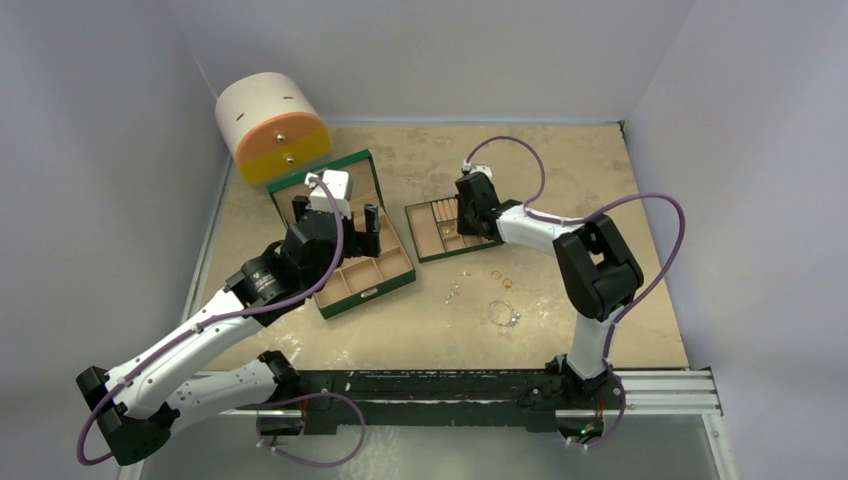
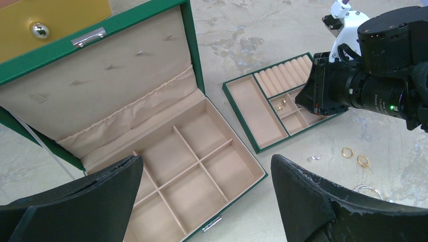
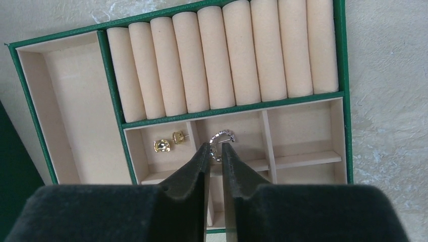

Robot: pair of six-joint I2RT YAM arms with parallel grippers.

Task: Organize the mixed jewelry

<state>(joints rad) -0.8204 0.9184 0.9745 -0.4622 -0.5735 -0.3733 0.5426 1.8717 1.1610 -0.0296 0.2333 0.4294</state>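
Tray compartment (image 3: 247, 128): silvery earring (image 3: 222, 136) just released by right gripper (image 3: 216, 150) tips.

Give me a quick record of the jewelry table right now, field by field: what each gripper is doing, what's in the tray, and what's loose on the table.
left gripper: open, hovering over the green box, holding nothing
right gripper: opening, just released a silver earring in a small compartment of the tray
tray contents: the silver earring, gold earrings in the neighbouring compartment
green box: lid up, compartments in view empty
loose: two gold rings, a wire hoop and small silver pieces on the table
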